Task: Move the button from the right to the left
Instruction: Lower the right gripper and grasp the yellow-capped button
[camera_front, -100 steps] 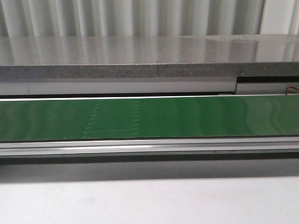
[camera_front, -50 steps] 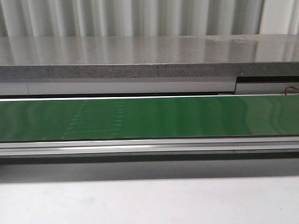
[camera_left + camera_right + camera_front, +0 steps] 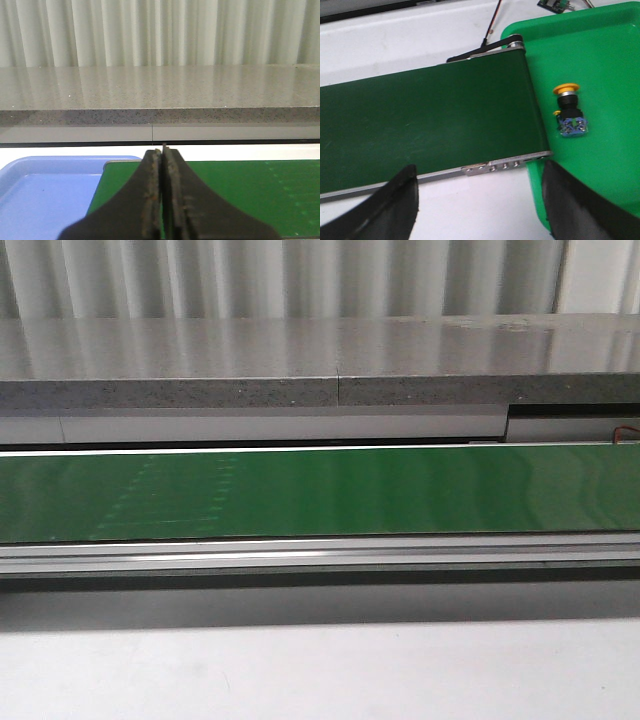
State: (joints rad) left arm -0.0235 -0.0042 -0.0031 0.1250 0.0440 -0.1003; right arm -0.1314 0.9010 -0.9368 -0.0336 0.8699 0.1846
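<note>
Your yellow-headed, blue-grey-bodied push button (image 3: 568, 111) lies in green plastic tray (image 3: 610, 55), 3 o'clock of dark-green conveyor belt (image 3: 420, 130); R gripper (image 3: 480, 200) jaws spread wide; L gripper (image 3: 162, 192) jaws pressed together, empty.

From the front, neither arm shows, and the green conveyor belt (image 3: 400, 490) runs off both side edges, so its ends and anything beyond them are cut off. In the left wrist view the left gripper (image 3: 162, 200) hides part of that belt, and the blue tray (image 3: 45, 190) beside the belt is cut by the frame's edges. In the right wrist view the green tray (image 3: 600, 60) at the belt's end runs out of frame, only parts of the right gripper's fingers (image 3: 395, 205) show, and the markings on the button (image 3: 570, 112) are too small to read.
</note>
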